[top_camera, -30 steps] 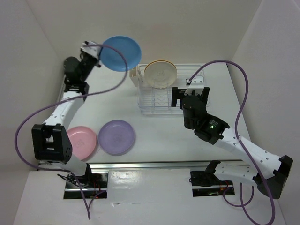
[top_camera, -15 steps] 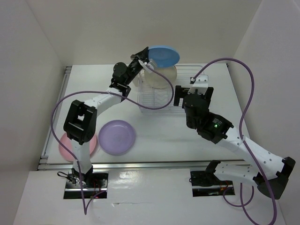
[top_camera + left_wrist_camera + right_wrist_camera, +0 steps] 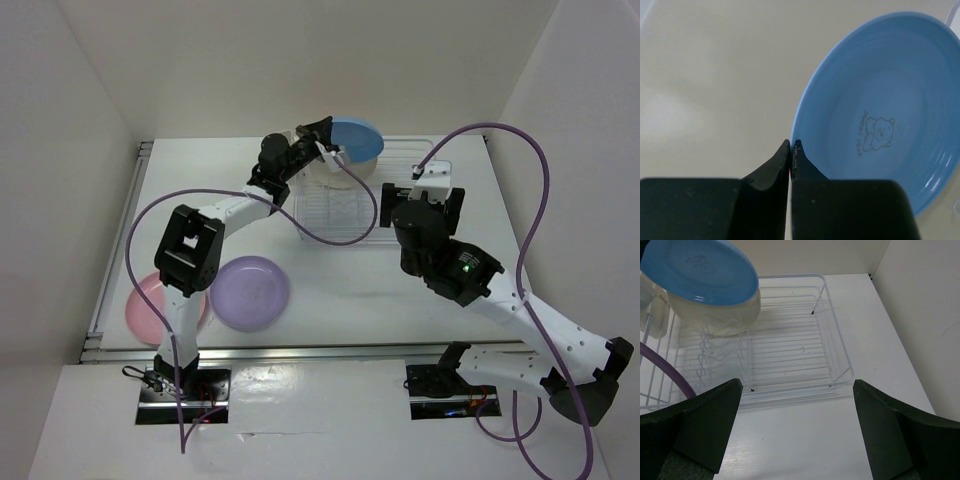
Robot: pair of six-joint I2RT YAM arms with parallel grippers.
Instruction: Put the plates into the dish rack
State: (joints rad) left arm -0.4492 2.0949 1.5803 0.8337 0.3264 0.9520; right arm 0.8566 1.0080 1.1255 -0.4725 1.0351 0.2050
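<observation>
Top external view is showing the left gripper [image 3: 325, 140] reaching into the upper middle of the frame, pinching the light blue plate [image 3: 357, 138] by its rim. The left wrist view is confirming this: the two black fingers are pressing together on the plate's edge, and the disc is spreading away to the upper right of that frame.

The plate is hanging in the air over the dish rack [image 3: 836, 330], touching nothing else that can be seen. In the right wrist view it is floating in the upper left, just above the cream plate [image 3: 715, 315], which is standing in the slot wires at the rack's left end. The blue disc is lying tilted, face partly up, rather than edge-down, so judging from this, the coming move is turning on swinging it upright and lining its edge with a free slot beside the cream plate.

The right gripper [image 3: 797, 385] is waiting spread wide and empty, facing the rack from its lower right side. The lilac plate [image 3: 249, 292] and pink plate [image 3: 150, 305] are lying flat on the bench [image 3: 350, 300] at lower left.

Compared with a second ago, the left arm is now swung from the upper left across to the rack, and over the last half second the plate is sitting lower. The right arm is barely differing.
</observation>
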